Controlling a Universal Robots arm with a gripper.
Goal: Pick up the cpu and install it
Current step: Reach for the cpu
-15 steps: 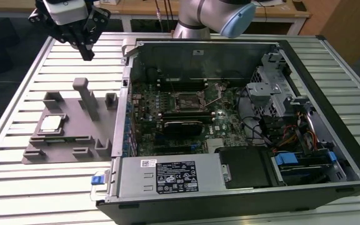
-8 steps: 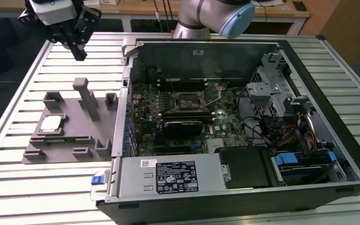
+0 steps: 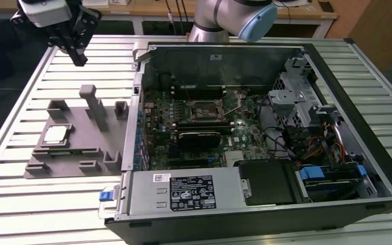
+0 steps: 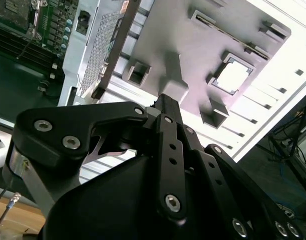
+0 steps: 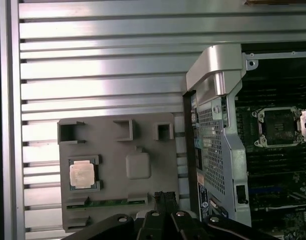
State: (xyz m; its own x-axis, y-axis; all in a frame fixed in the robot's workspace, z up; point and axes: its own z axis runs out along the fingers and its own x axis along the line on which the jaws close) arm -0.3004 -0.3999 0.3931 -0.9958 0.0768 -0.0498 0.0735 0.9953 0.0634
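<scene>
The cpu is a small square chip with a silvery top. It lies flat in a recess of the grey fixture tray, on the exterior view's left. My gripper hangs high above the table behind the tray, shut with nothing in it, well away from the chip. In both wrist views the cpu sits in its pocket far below the closed fingertips. The motherboard's open socket lies inside the computer case.
The case lies on its side on a slatted metal table, its near wall standing beside the tray. Upright posts rise from the tray. Inside the case are a power supply, drive bays and cables.
</scene>
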